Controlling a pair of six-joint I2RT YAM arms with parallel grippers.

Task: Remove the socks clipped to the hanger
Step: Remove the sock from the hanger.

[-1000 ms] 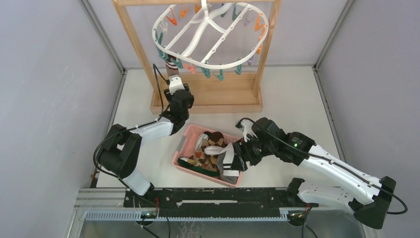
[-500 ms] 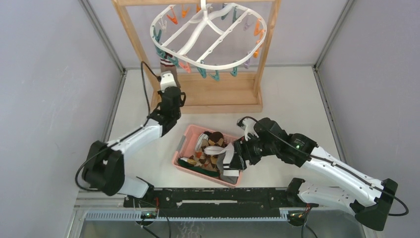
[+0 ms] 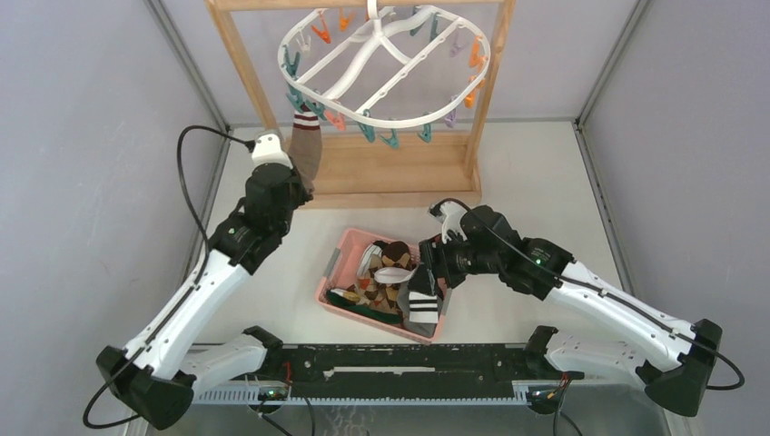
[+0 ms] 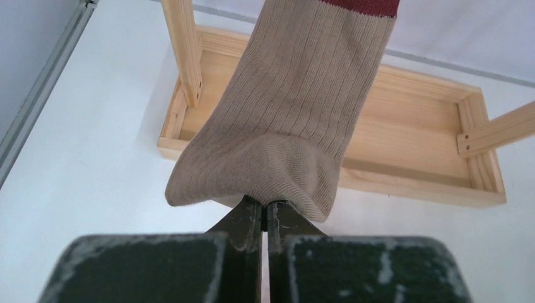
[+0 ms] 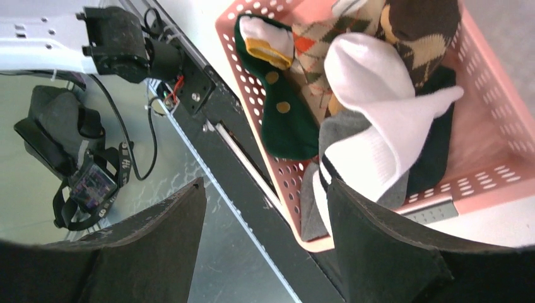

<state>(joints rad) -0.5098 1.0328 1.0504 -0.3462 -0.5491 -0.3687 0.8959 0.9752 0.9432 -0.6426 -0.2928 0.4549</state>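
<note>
Now: left gripper (image 4: 265,211) clamped shut on beige sock (image 4: 284,126) toe (sock hangs off hanger (image 3: 350,72) left rim); right gripper (image 5: 265,189) jaws wide, well clear of hanger.

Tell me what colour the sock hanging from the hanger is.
The sock is beige with a dark red band; the left wrist view shows it best.

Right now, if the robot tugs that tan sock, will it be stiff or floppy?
Probably floppy: the tan sock bunches and folds where the left tool pinches its lower end. It seems light, since it dangles from the thin plastic hanger. The ribbed knit may stretch a bit before it lets go.
</note>
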